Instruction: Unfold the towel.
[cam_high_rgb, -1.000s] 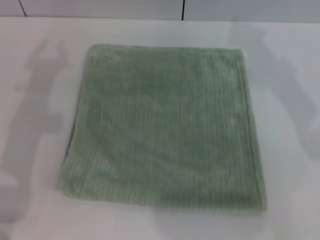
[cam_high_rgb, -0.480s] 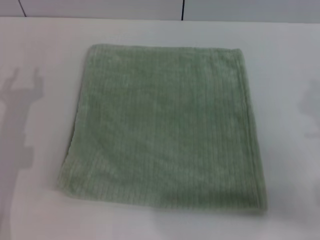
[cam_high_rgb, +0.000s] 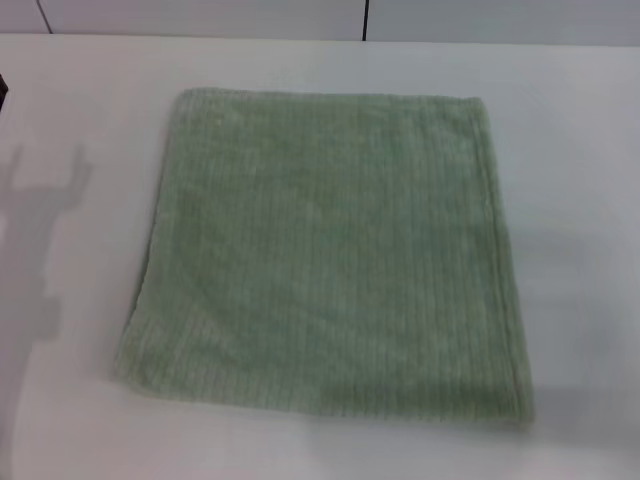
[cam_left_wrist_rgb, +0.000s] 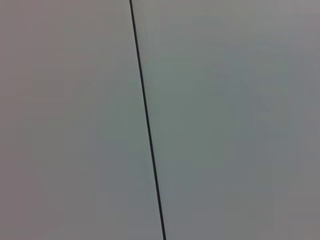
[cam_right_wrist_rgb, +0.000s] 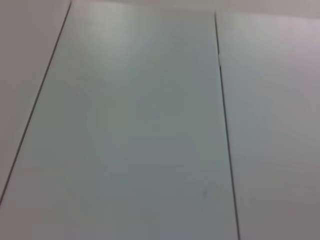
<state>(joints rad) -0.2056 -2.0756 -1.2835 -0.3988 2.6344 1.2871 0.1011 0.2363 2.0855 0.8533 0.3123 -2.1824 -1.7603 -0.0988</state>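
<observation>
One flat towel (cam_high_rgb: 325, 250), both arms beyond view.

You see the towel (cam_high_rgb: 325, 250) as soft terry cloth, matt, with fine ribbed stripes across its nap and a flatter hemmed border. You see the table (cam_high_rgb: 580, 150) beneath it as smooth, white and faintly sheened. The wall panels (cam_right_wrist_rgb: 135, 125) look smooth, matt and pale grey.

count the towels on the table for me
1. The towel lies flat, spread in the middle of the white table. It looks like a single cloth; the head view cannot show whether it is folded into layers. Neither pincer is in view.
</observation>
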